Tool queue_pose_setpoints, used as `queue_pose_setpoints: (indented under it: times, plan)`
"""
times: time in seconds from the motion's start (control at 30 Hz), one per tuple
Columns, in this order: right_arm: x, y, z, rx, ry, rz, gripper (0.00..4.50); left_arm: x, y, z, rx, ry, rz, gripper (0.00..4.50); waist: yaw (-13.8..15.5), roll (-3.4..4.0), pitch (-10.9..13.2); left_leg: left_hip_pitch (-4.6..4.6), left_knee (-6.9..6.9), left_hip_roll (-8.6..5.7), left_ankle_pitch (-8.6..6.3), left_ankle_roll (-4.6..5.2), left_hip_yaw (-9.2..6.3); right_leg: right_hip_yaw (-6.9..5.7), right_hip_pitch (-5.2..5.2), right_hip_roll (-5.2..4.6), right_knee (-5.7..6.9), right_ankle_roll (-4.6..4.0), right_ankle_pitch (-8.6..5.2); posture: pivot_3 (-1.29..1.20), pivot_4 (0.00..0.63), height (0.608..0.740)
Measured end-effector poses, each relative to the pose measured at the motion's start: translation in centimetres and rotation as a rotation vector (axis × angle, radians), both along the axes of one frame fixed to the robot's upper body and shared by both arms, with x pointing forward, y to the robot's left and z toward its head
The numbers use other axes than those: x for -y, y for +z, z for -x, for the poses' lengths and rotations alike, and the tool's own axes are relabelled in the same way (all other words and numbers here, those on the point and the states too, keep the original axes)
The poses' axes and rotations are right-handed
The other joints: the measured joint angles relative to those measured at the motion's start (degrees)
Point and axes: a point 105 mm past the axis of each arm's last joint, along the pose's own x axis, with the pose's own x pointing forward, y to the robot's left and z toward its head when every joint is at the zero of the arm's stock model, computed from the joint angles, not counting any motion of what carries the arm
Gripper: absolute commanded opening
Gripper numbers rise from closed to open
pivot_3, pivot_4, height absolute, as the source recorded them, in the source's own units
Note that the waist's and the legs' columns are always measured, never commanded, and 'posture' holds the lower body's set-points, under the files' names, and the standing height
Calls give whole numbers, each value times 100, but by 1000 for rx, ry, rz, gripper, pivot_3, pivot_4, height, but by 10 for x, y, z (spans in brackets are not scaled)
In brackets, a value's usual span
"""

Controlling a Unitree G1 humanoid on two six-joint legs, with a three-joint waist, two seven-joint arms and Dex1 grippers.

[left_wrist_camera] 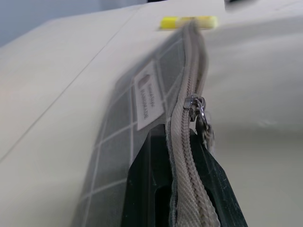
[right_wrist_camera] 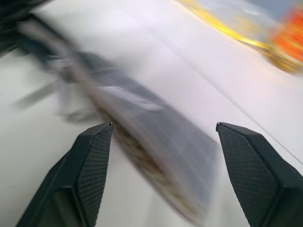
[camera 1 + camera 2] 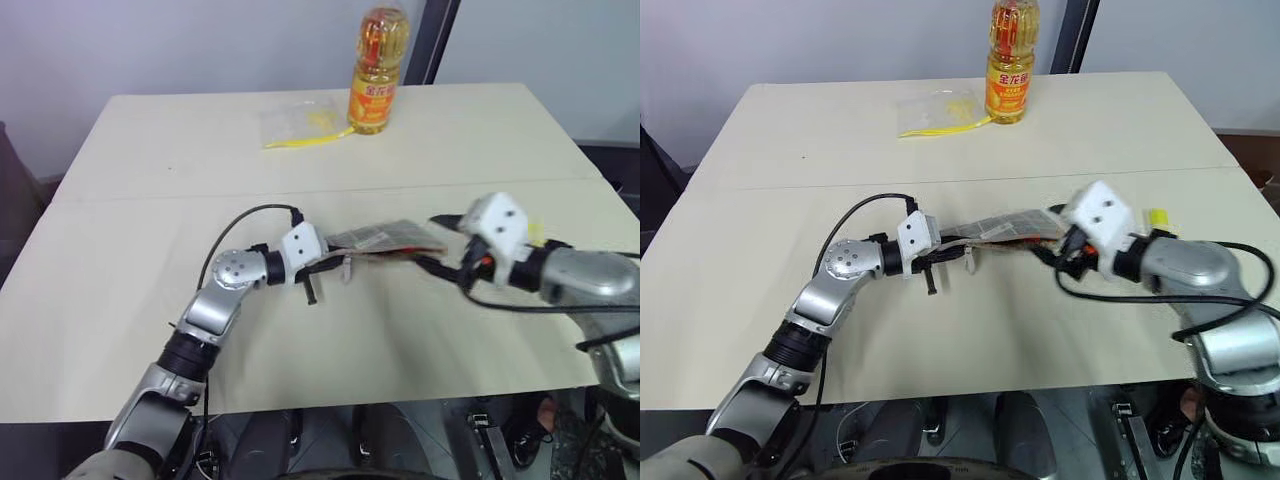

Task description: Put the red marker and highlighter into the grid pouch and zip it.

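1. The left gripper (image 3: pixel 318 272) has its fingers clamped on one end of the grid pouch (image 3: pixel 385 238), holding it just above the desk (image 3: pixel 150 180).
2. The right gripper (image 2: pixel 161 137) is at the pouch's other end, fingers spread wide, gripping nothing.
3. The highlighter (image 1: pixel 188 22) lies on the desk beyond the pouch's far end.
4. A bottle (image 3: pixel 377 68) and a clear bag (image 3: pixel 298 122) stand at the far edge.

Flat grey fabric pouch with white grid lines (image 3: pixel 1012 228): held above the pale rectangular table (image 3: pixel 940 330), mid-table, between the left gripper (image 3: pixel 930 262) and the right gripper (image 3: pixel 1065 252). Short yellow highlighter (image 3: pixel 1157 217): laid on the table right of the pouch. Clear plastic bag (image 3: pixel 297 122) and amber plastic oil bottle (image 3: pixel 376 70): placed side by side at the far edge, bag to the left.
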Motion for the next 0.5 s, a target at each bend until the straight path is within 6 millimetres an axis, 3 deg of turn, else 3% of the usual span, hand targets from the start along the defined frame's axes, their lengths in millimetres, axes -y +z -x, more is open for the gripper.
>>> queue_pose_setpoints:
  times: [0.1, 0.2, 0.33, 0.5]
  plan:
    - [51, -19, -18, -9, -292, -86, 3734, 1, -4, -4, -8, 38, 8, 0, -3, 1, -1, 3, 0, 0, 0, 0, 1, 0, 2, 0, 1, -3, 1, 0, 150, 740]
    - [110, -59, -25, -77, -639, -75, 3734, 2, -4, -8, -2, 72, 17, 0, -4, 6, -4, 2, -3, -1, 1, -1, 2, 1, -4, 1, 6, -2, 1, 0, 150, 740]
    - [142, -84, -25, -96, -855, -129, 3734, 4, -6, -11, -7, 105, 29, 0, -17, 17, -7, 1, -8, -1, 3, -1, 6, 3, -11, 5, 15, 1, 3, 0, 150, 740]
    - [149, -91, -27, -105, -924, -264, 3734, 6, -5, -12, -7, 119, 43, 0, -15, 19, -8, 3, -5, 0, 3, -1, 6, 3, -7, 10, 17, 1, 3, 0, 150, 740]
